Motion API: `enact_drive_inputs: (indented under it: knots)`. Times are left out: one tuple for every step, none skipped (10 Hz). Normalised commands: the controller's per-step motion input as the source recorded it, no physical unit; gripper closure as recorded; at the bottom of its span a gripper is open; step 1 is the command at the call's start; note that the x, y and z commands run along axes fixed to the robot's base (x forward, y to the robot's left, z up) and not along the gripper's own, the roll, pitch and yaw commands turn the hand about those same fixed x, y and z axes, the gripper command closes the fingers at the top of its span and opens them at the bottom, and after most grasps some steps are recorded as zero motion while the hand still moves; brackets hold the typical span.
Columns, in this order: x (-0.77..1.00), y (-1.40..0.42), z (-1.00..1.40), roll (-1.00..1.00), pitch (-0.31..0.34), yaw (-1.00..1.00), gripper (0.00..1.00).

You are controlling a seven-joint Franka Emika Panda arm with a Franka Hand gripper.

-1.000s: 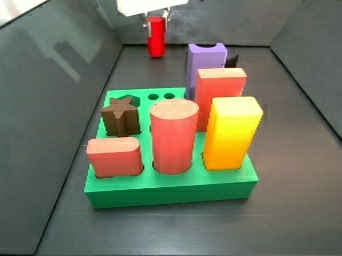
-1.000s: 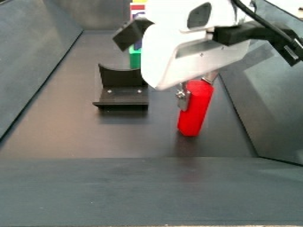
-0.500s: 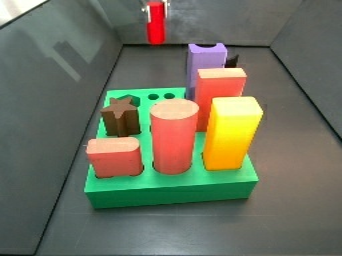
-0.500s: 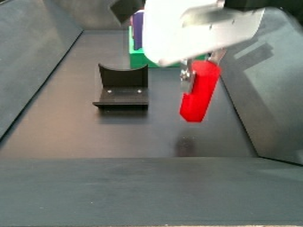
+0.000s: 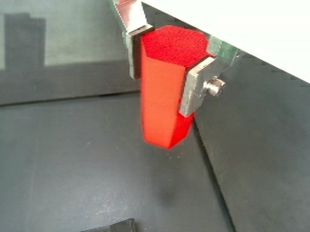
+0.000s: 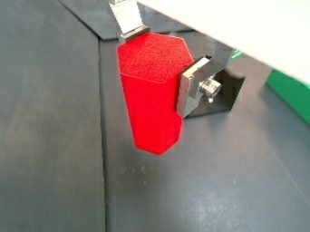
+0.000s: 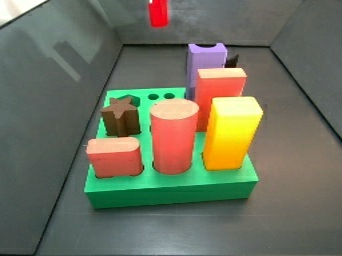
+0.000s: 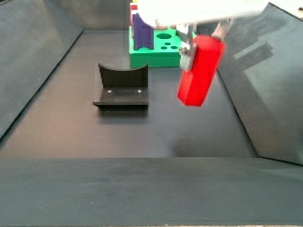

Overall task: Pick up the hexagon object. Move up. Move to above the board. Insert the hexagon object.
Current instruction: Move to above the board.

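The hexagon object is a slim bright red prism peg. It hangs upright in my gripper (image 5: 168, 56), clear of the dark floor, in both wrist views (image 6: 152, 100). The silver fingers (image 6: 194, 83) press its two opposite sides near the top. In a side view the peg (image 8: 199, 71) floats well above the floor, and in a side view only its lower end (image 7: 158, 13) shows at the top edge, beyond the far end of the board. The green board (image 7: 167, 185) lies on the floor with several pegs standing in it and small open holes (image 7: 163, 97) near its back.
On the board stand a purple peg (image 7: 205, 55), a salmon-red square block (image 7: 218, 85), a yellow block (image 7: 231, 132), a fat salmon-red cylinder (image 7: 174, 137), a brown star (image 7: 120, 115) and a low salmon piece (image 7: 114, 157). The fixture (image 8: 120, 87) stands on the floor. Slanted walls enclose the bin.
The gripper has risen with the red peg in it. The peg left the floor and now hangs high above it. The board and its pegs have not moved.
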Motion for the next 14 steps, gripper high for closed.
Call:
enact_drive_inputs:
  knots:
    - [0.04, 0.01, 1.00, 0.07, 0.083, -0.02, 1.00]
    - [0.04, 0.01, 1.00, 0.07, 0.100, -0.01, 1.00]
    - [0.04, 0.01, 1.00, 0.08, 0.107, 0.01, 1.00]
    - [0.03, 0.01, 1.00, 0.08, 0.107, 0.01, 1.00]
    - [0.03, 0.01, 1.00, 0.08, 0.103, 0.02, 1.00]
    - [0.03, 0.01, 1.00, 0.08, 0.103, 0.03, 1.00]
    - [0.02, 0.01, 1.00, 0.09, 0.108, 0.03, 1.00]
    - [0.02, 0.00, 1.00, 0.09, 0.105, 0.04, 1.00]
    - [0.02, 0.00, 1.00, 0.09, 0.103, 0.03, 1.00]
    - [0.01, 0.00, 0.95, 0.08, 0.102, 0.03, 1.00]
    - [0.01, -0.01, 0.79, 0.08, 0.102, 0.03, 1.00]
    - [0.01, -0.01, 0.59, 0.09, 0.105, 0.03, 1.00]
    - [0.01, -0.01, 0.43, 0.09, 0.105, 0.03, 1.00]
    - [0.01, -0.01, 0.33, 0.09, 0.104, 0.03, 1.00]
